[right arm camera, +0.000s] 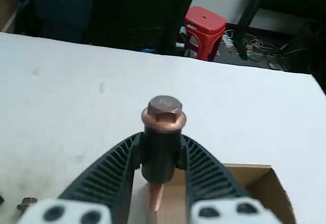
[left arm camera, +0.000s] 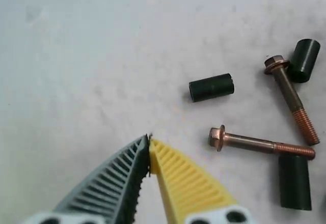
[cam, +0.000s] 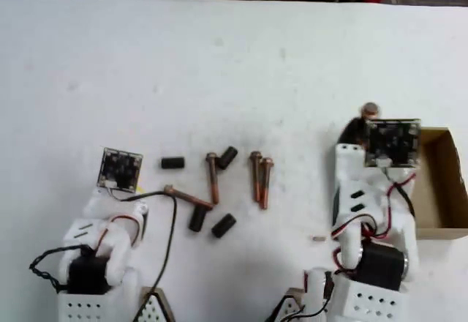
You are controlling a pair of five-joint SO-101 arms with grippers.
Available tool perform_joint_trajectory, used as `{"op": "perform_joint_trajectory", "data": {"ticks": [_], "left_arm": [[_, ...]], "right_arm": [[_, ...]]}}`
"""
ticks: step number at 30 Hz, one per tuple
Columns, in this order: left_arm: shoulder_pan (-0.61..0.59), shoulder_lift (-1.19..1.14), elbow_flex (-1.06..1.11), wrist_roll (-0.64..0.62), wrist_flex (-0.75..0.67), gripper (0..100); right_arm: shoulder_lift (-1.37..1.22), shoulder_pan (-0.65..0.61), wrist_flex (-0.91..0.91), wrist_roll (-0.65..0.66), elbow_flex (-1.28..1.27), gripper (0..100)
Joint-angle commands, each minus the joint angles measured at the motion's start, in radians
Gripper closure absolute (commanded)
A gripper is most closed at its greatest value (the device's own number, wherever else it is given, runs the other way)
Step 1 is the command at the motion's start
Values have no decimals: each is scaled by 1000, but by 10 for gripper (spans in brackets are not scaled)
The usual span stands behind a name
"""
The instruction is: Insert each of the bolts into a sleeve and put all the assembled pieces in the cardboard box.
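Right gripper [right arm camera: 160, 141] clamps sleeved bolt [right arm camera: 163, 113] near cardboard box [right arm camera: 254, 178].

One sleeved copper bolt [right arm camera: 161, 145] upright, apparently above the cardboard box [cam: 442, 183] edge; four bolts [cam: 212, 178] and four black sleeves [cam: 172, 163] lie loose, well apart from it.

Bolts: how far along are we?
Done: one bolt sits in a sleeve. In hand: the right gripper holds that assembled piece beside the cardboard box, not yet dropped. Left: four bolts and four sleeves lie loose on the table; left gripper is shut, empty.
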State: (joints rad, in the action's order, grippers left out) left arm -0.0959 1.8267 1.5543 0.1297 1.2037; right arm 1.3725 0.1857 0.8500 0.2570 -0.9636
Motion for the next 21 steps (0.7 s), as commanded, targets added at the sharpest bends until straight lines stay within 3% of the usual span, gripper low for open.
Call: {"op": "perform_joint_trajectory", "data": {"ticks": [1,21], "left_arm": [[-7,-4,6,9,0,978],[-7,-4,80,9,-43,977]], "right_arm": [[-62,64,2,12,143,981],[-995,242,33,23,528,978]]}}
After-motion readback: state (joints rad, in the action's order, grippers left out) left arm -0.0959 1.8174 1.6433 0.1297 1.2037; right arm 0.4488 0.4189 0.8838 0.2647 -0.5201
